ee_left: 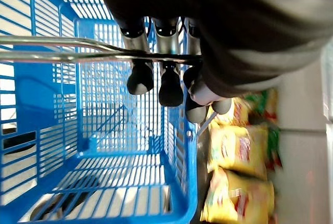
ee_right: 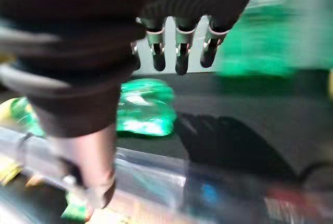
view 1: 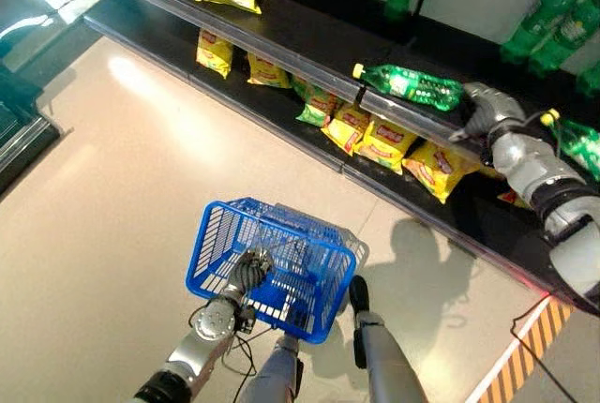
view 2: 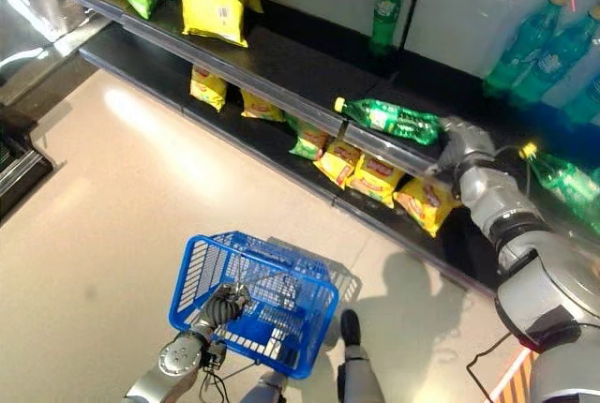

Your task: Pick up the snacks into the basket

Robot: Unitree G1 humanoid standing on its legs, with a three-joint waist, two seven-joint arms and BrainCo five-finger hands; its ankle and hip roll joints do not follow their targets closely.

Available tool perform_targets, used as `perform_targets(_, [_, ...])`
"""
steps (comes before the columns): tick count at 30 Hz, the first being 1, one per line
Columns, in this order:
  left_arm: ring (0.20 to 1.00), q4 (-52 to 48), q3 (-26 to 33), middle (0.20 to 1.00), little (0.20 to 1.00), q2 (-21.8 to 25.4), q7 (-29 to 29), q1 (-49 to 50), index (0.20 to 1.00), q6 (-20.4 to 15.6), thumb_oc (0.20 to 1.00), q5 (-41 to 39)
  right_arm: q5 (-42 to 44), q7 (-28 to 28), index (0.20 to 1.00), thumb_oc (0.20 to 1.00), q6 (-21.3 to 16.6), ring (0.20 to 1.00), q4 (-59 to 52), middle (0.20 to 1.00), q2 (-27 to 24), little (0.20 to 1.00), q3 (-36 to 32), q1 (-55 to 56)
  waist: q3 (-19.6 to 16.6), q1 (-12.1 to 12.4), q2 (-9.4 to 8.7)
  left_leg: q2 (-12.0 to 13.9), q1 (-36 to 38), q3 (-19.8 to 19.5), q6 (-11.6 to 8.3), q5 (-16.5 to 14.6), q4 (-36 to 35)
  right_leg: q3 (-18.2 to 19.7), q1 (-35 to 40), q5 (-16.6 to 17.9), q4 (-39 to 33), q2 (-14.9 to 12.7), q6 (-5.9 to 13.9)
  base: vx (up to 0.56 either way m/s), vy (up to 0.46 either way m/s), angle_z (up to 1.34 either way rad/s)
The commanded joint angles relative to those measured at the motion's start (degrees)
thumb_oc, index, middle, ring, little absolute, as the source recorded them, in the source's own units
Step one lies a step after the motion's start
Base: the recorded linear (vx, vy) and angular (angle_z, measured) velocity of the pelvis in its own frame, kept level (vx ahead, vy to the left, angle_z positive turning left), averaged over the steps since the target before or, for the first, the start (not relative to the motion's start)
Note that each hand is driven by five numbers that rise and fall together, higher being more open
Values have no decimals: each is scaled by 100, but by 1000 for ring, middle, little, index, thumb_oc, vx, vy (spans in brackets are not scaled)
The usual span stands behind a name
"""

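Left eye view: the left hand [view 1: 249, 268] grips the blue basket [view 1: 211, 234] by its metal handle; yellow snack bags [view 1: 386, 143] lie on the lower shelf [view 1: 281, 108].
Right eye view: the right hand [view 2: 458, 149] is beside the lying green bottle [view 2: 391, 119].
Left wrist view: fingers [ee_left: 167, 67] curl round the metal handle [ee_left: 62, 49].
Right wrist view: fingers [ee_right: 179, 47] are spread apart, holding nothing.

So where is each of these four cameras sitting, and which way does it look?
Left eye: on the head, looking down at the blue basket, shelves and both arms.
Right eye: beside it, same scene; the right robot hand is by the lying green bottle.
Left wrist: along the left robot hand, curled on the basket handle.
Right wrist: along its fingers toward that bottle.
Both wrist views show shelf goods.
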Motion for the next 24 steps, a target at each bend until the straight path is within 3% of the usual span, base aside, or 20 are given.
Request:
perform_targets(1, [200,-781,74,200,200,48,53,-144,200,-474,200,-15,-92,-195,1000,1000,38,1000,169,1000,-333,1000,41,-363,-192,-83,46,115,174,437,-270,7,1062,112,153,107,-813,-198,639,36,-100,45])
perform_targets(4, [200,-765,61,200,200,81,74,-199,200,-449,200,27,-137,-276,1000,1000,68,1000,288,1000,-320,1000,-63,-277,-120,-72,15,144,-97,538,-261,216,1381,38,255,47,-814,-250,578,25,-100,41])
perform_targets(7, [200,-602,-12,200,200,118,83,-382,200,-408,200,43,-83,-354,1000,1000,96,1000,354,1000,-459,1000,-200,-154,-120,-177,69,608,-331,1290,-219,253,319,-141,304,-76,-801,-321,652,53,-39,39])
perform_targets(8, [200,-655,20,200,200,208,67,-381,200,-399,200,13,-142,-318,1000,1000,124,1000,254,1000,-463,1000,-73,-277,-98,-134,69,594,-248,1215,-205,53,260,-139,287,-163,-682,-297,674,50,65,53])
perform_targets(11, [200,-635,22,200,200,181,116,-363,200,-397,200,71,-184,-344,1000,1000,140,1000,273,1000,-454,1000,-79,-386,-94,-155,53,613,-236,1291,-169,50,32,-93,235,-51,-722,-272,726,36,90,4])
perform_targets(12, [200,-653,40,200,200,228,137,-320,200,-411,200,105,-248,-364,1000,1000,156,1000,249,1000,-403,1000,62,-586,-69,-108,-48,519,-190,1260,-144,-7,3,-21,265,66,-869,-244,768,13,66,-32])
perform_targets(17, [200,-707,104,200,200,271,115,-184,200,-414,200,59,-241,-304,1000,1000,156,1000,403,1000,-197,1000,196,-851,-138,-20,-150,501,-100,1296,-127,28,-118,51,283,149,-992,-268,790,14,52,-18])
perform_targets(24, [200,-864,150,200,200,291,132,-125,200,-453,200,-16,-343,-187,1000,1000,160,1000,785,1000,35,1000,422,-1158,-115,78,-136,464,-142,1263,-95,-30,-119,101,188,144,-933,-281,790,-5,12,0])
